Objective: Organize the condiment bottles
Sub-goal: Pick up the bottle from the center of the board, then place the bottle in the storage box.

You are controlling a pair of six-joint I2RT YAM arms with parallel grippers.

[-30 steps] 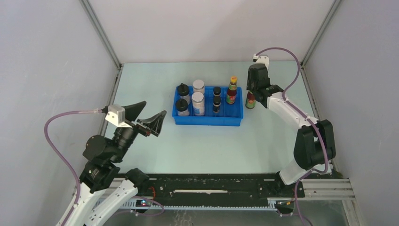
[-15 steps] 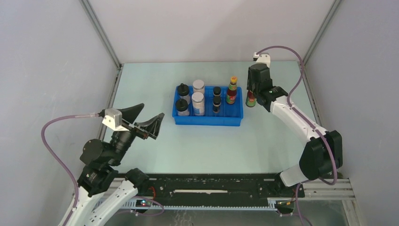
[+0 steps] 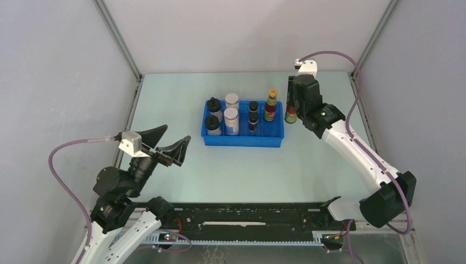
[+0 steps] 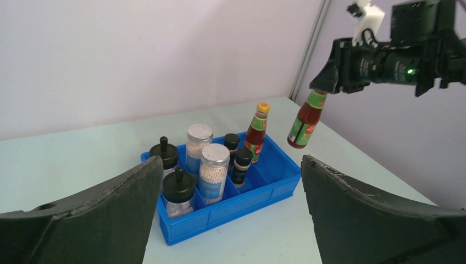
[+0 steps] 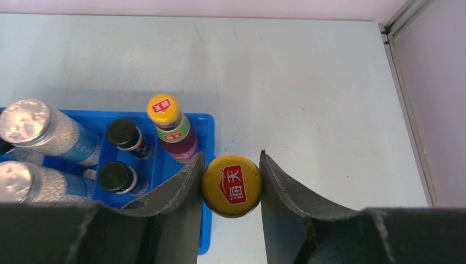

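Right of the tray [image 3: 242, 142], one bottle [image 4: 305, 118] aloft

Above the counter [image 3: 247, 170], the orange-capped bottle hangs just beside the tray's right end, its cap clamped in the right pincer [image 5: 231, 165]. Its twin [image 4: 256, 129] and six other bottles [image 4: 214, 170] stand inside the tray. The left pincer [image 3: 177, 133] gapes wide, well apart.

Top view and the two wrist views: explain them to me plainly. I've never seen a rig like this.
Two robot arms are bolted at the near edge of a table. The top view looks down from above and behind them; each wrist view comes from a camera riding on one arm. On the table stands a blue divided tray holding seven condiment bottles. The right gripper is shut on the cap of an eighth, a red sauce bottle, held just off the tray's right end. The left gripper hangs open and empty, facing the tray.
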